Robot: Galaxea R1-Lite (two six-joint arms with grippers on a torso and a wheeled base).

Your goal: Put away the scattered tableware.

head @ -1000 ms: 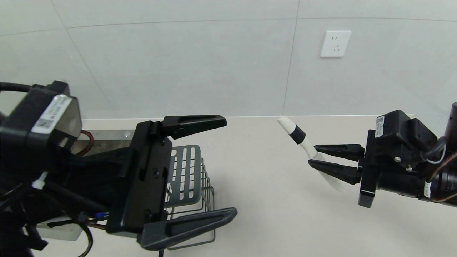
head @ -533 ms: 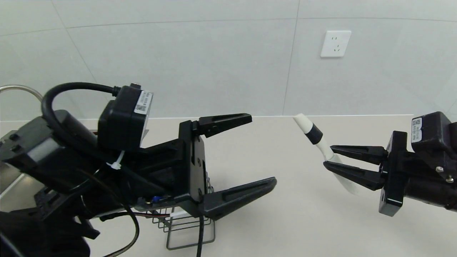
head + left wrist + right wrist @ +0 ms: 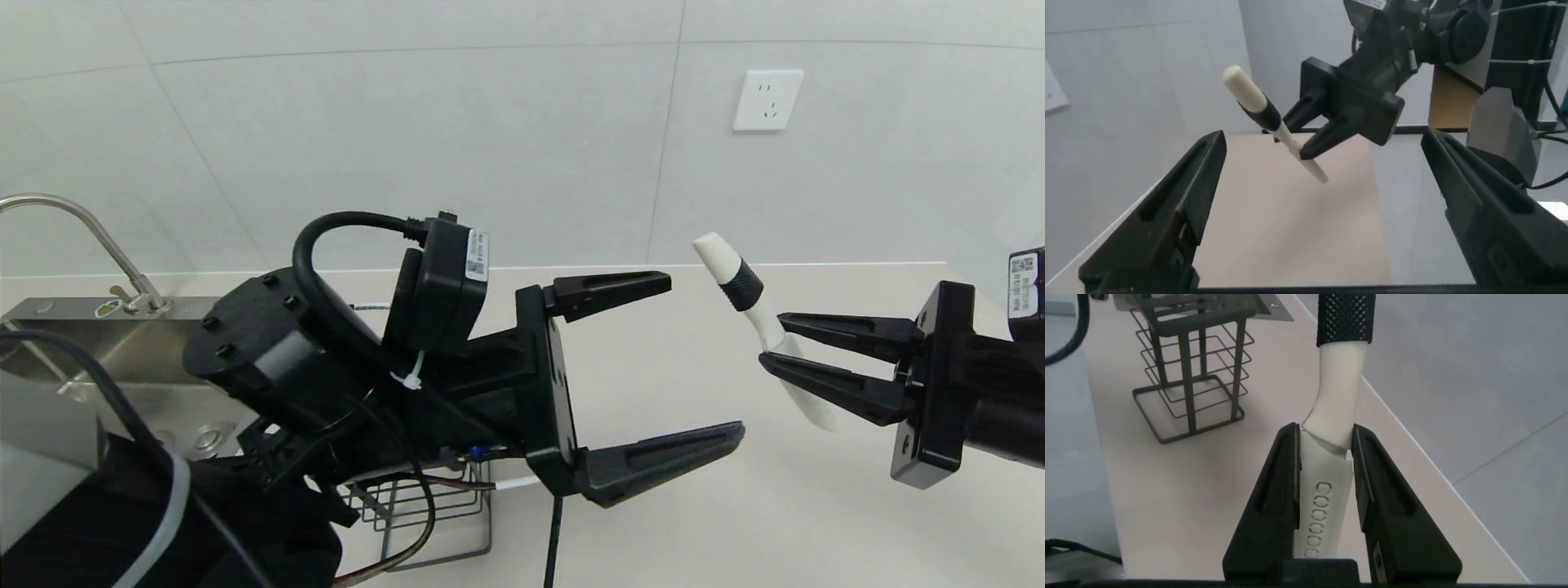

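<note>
Gap between left tool [image 3: 705, 355] and utensil [image 3: 741, 287]

White utensil [image 3: 755, 306] w/ black knurled band, row of small ovals on flat end. Left gripper [image 3: 705, 355] & right gripper [image 3: 771, 339] black. Wire basket [image 3: 1192, 376] dk grey. Desk [image 3: 694, 506] beige.

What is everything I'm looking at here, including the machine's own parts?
utensil: one, white with a black grip band, raised above the counter, at right
wire basket: one, dark grey, on the counter near the sink
sink: one, steel, far left
tap: one, steel, over the sink
socket: one, white, on the grey tiled wall
counter: one, beige
left gripper: black, fingers open
right gripper: black, fingers shut on the utensil
</note>
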